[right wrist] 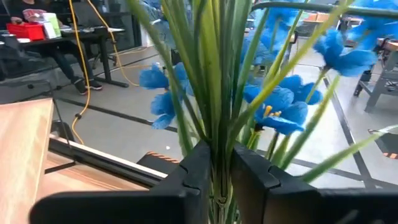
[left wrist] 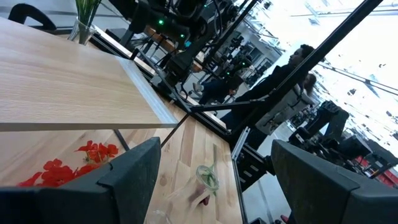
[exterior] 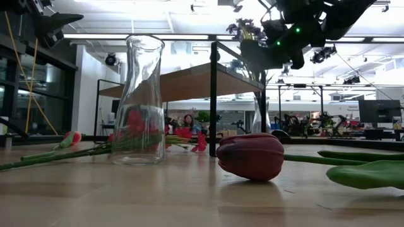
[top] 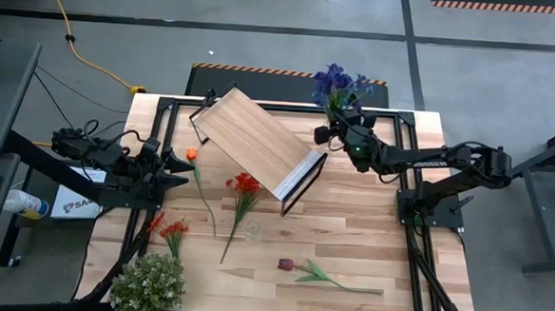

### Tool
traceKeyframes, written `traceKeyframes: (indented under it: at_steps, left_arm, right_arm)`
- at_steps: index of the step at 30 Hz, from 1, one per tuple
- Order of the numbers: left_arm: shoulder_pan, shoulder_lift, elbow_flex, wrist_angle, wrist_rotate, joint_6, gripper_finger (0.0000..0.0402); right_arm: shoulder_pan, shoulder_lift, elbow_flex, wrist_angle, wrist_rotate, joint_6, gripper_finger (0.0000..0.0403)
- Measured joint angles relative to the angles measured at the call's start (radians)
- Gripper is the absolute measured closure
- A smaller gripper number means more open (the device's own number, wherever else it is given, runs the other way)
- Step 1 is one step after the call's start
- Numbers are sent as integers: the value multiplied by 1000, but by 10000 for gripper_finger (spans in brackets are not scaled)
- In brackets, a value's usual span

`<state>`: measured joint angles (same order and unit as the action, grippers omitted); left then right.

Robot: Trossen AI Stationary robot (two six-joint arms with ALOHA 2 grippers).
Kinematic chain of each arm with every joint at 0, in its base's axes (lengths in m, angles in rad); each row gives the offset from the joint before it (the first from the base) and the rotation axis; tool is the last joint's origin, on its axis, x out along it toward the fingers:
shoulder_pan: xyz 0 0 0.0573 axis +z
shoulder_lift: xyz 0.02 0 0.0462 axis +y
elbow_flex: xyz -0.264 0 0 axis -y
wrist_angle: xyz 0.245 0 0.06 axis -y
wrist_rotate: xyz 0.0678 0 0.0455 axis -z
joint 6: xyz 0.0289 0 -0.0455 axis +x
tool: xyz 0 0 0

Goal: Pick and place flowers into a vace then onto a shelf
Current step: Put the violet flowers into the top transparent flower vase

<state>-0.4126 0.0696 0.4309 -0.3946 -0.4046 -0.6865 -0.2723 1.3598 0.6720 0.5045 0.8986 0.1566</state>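
Note:
Blue flowers (top: 336,82) stand upright at the table's far edge, just beyond the shelf (top: 257,140); my right gripper (top: 336,114) is shut on their green stems. Their lower ends sit in a clear vase (left wrist: 79,30). The shelf board shows tilted in the high view. A second clear, empty vase (exterior: 140,101) stands upright on the tabletop. Lying flat on the table are an orange bud (top: 191,155), a red flower (top: 245,184), orange flowers (top: 169,228) and a maroon tulip (exterior: 251,156). My left gripper (top: 177,165) waits open at the left. My right gripper pinches the bundle of green stems (right wrist: 219,149) below the blue blooms between its two fingers (right wrist: 193,180). It comes in about level from the table's right side, its fingers across the stems. The stems stand upright. The shelf hides what their vase rests on.
A bushy pale-green leafy clump (top: 147,284) sits at the near left corner. The shelf's black frame leg (exterior: 213,101) stands mid-table. A person (left wrist: 280,81) shows beyond the table in the left wrist view. Bare tabletop lies near the right edge (top: 378,227).

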Motion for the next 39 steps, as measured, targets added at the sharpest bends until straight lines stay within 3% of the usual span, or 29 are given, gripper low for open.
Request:
traceKeyframes:
  at_steps: [17,28,39]
  left_arm:
    - [0,0,0,0,0,0,64]
    - [0,0,0,0,0,0,64]
    - [0,0,0,0,0,0,64]
  right_arm:
    - [77,-31,0,-169,10,0,277]
    - [125,-195,0,-366,6,2,273]
    - [176,-317,0,-466,-101,5,273]
